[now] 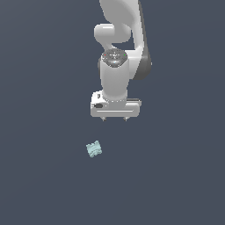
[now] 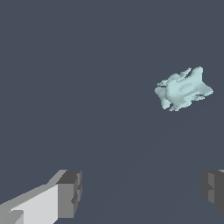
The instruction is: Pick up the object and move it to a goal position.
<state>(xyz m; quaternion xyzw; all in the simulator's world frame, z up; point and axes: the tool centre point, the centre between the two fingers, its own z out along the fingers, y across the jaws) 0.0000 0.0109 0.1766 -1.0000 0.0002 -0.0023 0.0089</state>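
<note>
The gripper (image 1: 114, 119) hangs wide open, holding nothing, well apart from the object (image 1: 93, 149). Its jagged edges risk a slipping, off-centre grasp if misaligned.

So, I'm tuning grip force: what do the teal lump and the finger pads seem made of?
The teal lump looks hard and matte, with flat shading and jagged, bumpy edges; being a render, material stays open. The finger pads look like dull dark-grey rubber or plastic, without shine.

surface: plain dark slate floor (image 1: 39, 184) | on it: pale teal object (image 1: 93, 149), alone
</note>
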